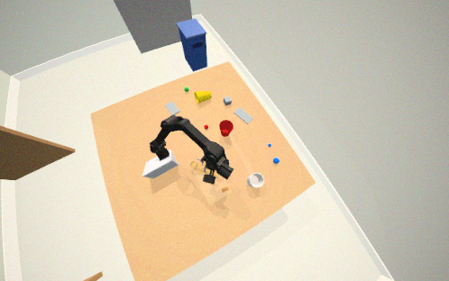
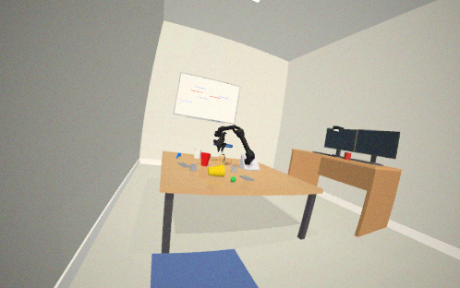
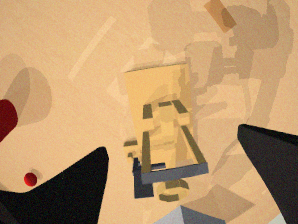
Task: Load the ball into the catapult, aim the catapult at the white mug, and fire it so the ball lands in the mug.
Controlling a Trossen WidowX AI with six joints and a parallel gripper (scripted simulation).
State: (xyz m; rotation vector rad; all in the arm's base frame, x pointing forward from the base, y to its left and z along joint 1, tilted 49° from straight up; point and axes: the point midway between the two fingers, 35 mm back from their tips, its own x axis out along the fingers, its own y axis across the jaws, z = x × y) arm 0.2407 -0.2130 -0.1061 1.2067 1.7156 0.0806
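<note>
Gripper spread wide above catapult, nothing held; room is left on both sides of its frame. White mug stands apart from catapult, upright; whether a ball is inside cannot be told.
</note>
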